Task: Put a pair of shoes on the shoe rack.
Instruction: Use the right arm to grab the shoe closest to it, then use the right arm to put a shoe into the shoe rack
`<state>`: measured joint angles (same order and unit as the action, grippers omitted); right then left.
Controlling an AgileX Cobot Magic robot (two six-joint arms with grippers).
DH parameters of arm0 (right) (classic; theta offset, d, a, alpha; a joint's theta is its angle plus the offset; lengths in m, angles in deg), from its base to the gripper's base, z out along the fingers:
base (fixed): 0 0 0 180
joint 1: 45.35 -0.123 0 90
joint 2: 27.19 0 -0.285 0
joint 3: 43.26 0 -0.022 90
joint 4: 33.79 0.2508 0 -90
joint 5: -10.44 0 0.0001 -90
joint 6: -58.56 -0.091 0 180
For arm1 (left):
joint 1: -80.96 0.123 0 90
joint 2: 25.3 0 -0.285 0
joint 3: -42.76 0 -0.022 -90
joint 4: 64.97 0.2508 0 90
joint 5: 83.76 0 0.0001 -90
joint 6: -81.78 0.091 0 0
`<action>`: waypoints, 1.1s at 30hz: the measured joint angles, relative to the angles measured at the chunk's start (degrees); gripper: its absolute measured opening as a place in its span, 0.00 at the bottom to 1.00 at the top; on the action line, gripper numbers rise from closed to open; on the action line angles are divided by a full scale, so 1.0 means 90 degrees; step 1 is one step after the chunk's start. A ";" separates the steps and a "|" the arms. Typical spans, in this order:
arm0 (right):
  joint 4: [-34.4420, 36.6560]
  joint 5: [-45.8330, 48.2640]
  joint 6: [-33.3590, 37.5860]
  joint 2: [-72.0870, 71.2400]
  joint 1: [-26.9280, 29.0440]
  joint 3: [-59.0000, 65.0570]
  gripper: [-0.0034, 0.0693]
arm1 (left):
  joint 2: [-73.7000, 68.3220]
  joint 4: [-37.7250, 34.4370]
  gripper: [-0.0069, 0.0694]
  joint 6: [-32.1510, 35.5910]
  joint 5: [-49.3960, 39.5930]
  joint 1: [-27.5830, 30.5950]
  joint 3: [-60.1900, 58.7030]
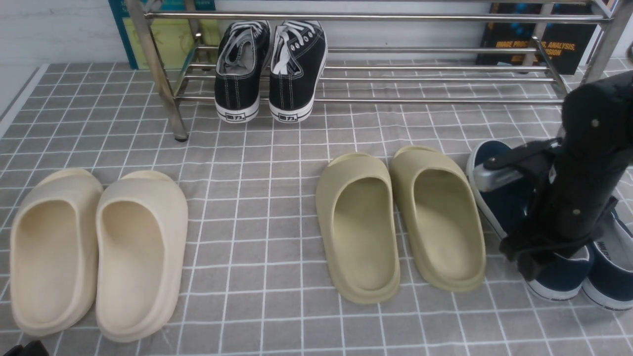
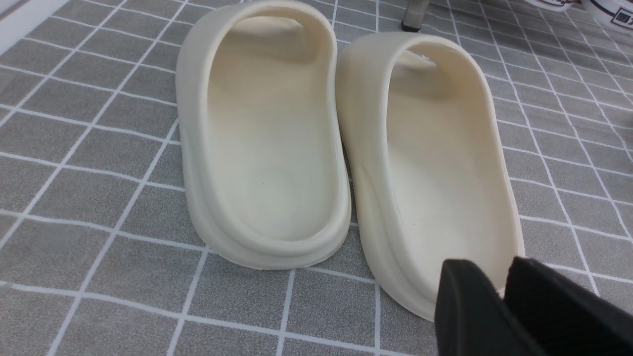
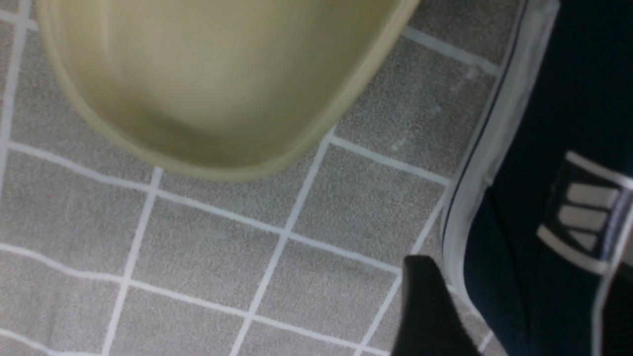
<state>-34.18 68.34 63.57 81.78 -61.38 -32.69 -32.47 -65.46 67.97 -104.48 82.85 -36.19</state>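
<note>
In the front view, the dark tip of the left end effector [image 1: 28,349] pokes into the lower-left corner. Just beyond it lie smooth, matte cream foam slides [image 1: 136,262], rounded and thick-walled, near the left edge of the counter [image 1: 237,316]. The counter's covering is grey with wavy white grid lines. Olive foam slides [image 1: 367,222], with deep oval openings, lie farther right. Beside them are the navy canvas slip-on sneakers [image 1: 506,198], white-soled and lined in light grey, on the counter toward its right side. The black right end effector [image 1: 550,249] is over the nearer of these to the olive pair, low at its heel.

Toward the far edge stands the shiny steel shoe rack [image 1: 395,101], its thin rods carrying black lace-up sneakers [image 1: 296,74] with white laces, heels toward the camera. Printed books [image 1: 170,44] show behind the rods.

In the left wrist view, the left end effector's tips stand slightly apart near the cream slides, gripping nothing.

In the right wrist view, the right end effector is open, one dark blurred finger [image 3: 429,301] beside the navy sneaker's white rubber edge. Whether it touches the shoe, I cannot tell.
</note>
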 joint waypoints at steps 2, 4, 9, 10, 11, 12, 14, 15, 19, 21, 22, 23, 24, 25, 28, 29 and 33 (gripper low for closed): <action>-0.0015 -0.0013 0.0000 0.0111 0.0000 0.0000 0.42 | 0.0000 0.0000 0.27 0.0000 0.0000 0.0000 0.0000; -0.0064 -0.0019 0.0000 0.0134 0.0000 -0.0015 0.32 | 0.0000 0.0000 0.27 0.0000 0.0000 0.0000 0.0000; -0.0104 -0.0015 -0.0145 0.0030 0.0000 -0.0021 0.10 | 0.0000 0.0000 0.27 0.0000 0.0000 0.0000 0.0000; -0.0104 0.0065 -0.0159 -0.0125 0.0000 -0.0008 0.10 | 0.0000 0.0000 0.27 0.0000 0.0000 0.0000 0.0000; -0.0083 0.0196 -0.0164 -0.0289 0.0000 -0.0001 0.10 | 0.0000 0.0000 0.28 0.0000 0.0000 0.0000 0.0000; -0.0075 0.0196 -0.0164 -0.0319 0.0000 -0.0001 0.10 | 0.0000 0.0000 0.28 0.0000 0.0000 0.0000 0.0000; 0.0007 0.0487 -0.0164 -0.0638 0.0000 -0.0066 0.10 | 0.0000 0.0000 0.28 0.0000 0.0000 0.0000 0.0000; 0.0042 0.0676 -0.0158 -0.0833 0.0000 -0.0168 0.10 | 0.0000 0.0000 0.28 0.0000 0.0000 0.0000 0.0000; 0.0084 0.1071 -0.0022 -0.1016 0.0000 -0.0778 0.10 | 0.0000 0.0000 0.28 0.0000 0.0000 0.0000 0.0000; 0.0084 0.1093 0.0012 -0.0981 0.0000 -0.0939 0.10 | 0.0000 0.0000 0.28 0.0000 0.0000 0.0000 0.0000; 0.0114 0.1129 0.0075 -0.0852 0.0000 -0.1287 0.10 | 0.0000 0.0000 0.28 0.0000 0.0000 0.0000 0.0000; 0.0120 0.1139 0.0088 -0.0834 0.0000 -0.1325 0.10 | 0.0000 0.0000 0.28 0.0000 0.0000 0.0000 0.0000; 0.0127 0.1146 0.0107 -0.0752 0.0000 -0.1479 0.10 | 0.0000 0.0000 0.29 0.0000 0.0000 0.0000 0.0000; 0.0133 0.1169 0.0131 -0.0611 0.0000 -0.1723 0.10 | 0.0000 0.0000 0.29 0.0000 0.0000 0.0000 0.0000; 0.0133 0.1181 0.0187 -0.0142 0.0000 -0.2367 0.10 | 0.0000 0.0000 0.29 0.0000 0.0000 0.0000 0.0000; 0.0127 0.1205 0.0239 0.0114 0.0000 -0.2684 0.10 | 0.0000 0.0000 0.29 0.0000 0.0000 0.0000 0.0000; 0.0127 0.1455 0.0430 0.0839 0.0000 -0.3596 0.10 | 0.0000 0.0000 0.29 0.0000 0.0000 0.0000 0.0000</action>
<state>-33.03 81.43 67.44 89.33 -61.38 -65.05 -32.47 -65.46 67.97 -104.48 82.85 -36.19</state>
